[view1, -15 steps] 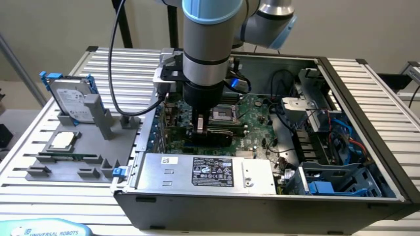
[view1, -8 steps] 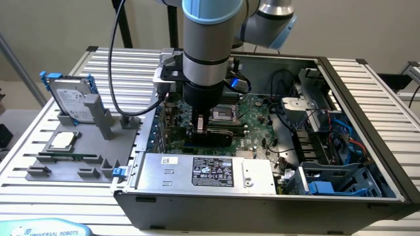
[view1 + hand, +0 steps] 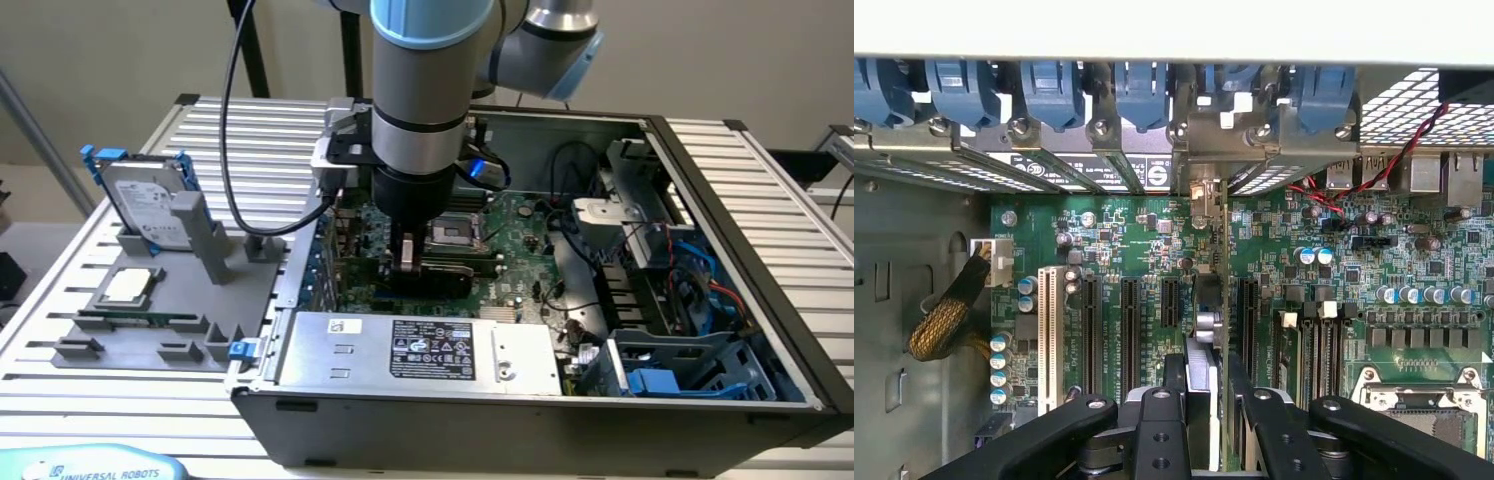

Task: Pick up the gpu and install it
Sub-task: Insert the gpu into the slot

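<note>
The gpu (image 3: 1222, 290) appears edge-on as a thin dark card, running from between my fingers (image 3: 1174, 390) to its silver bracket (image 3: 1204, 195) at the case's rear openings. My gripper (image 3: 1206, 395) is shut on it, low over the green motherboard (image 3: 1134, 245), among the black expansion slots (image 3: 1129, 330). I cannot tell whether the card sits in a slot. In the exterior view my gripper (image 3: 404, 262) reaches down inside the open computer case (image 3: 534, 405), with the dark gpu (image 3: 434, 275) at its tip.
Beside the case, a grey fixture (image 3: 160, 330) holds a silver hard drive with blue rails (image 3: 140, 205) and a square processor chip (image 3: 127, 287). A power supply (image 3: 427, 350), the processor socket (image 3: 457, 230) and blue cables (image 3: 694, 285) crowd the case interior.
</note>
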You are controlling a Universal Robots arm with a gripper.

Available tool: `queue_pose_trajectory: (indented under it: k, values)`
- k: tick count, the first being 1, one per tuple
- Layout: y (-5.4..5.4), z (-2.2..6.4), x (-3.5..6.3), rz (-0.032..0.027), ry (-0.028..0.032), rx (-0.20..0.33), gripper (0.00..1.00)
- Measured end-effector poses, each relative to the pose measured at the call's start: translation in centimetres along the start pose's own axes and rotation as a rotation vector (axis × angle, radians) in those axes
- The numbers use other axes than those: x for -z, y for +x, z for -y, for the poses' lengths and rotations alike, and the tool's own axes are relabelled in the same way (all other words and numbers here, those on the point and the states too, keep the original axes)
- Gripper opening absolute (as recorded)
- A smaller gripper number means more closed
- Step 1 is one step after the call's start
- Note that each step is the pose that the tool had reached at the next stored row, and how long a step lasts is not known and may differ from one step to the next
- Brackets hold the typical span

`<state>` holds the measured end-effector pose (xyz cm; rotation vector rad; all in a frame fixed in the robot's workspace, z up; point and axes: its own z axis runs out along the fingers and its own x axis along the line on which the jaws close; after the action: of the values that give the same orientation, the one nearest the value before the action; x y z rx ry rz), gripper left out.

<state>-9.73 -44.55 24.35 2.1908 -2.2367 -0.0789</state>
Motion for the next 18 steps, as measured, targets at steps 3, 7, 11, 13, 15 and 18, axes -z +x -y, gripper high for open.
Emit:
queue_pose_trajectory:
  k: [3,7,11,13,15,18]
  values:
    - [0.0,0.0,-0.01,0.0001,0.0001,0.0,0.27]
    - [0.0,0.0,-0.01,0.0001,0.0001,0.0,0.27]
    - [0.0,0.0,0.0,0.0001,0.0,0.0,0.27]
    - [0.0,0.0,-0.01,0.0001,0.0001,0.0,0.27]
    - [0.0,0.0,-0.01,0.0001,0.0,0.0,0.27]
    - [0.0,-0.04,-0.04,0.0001,0.0004,0.0,0.27]
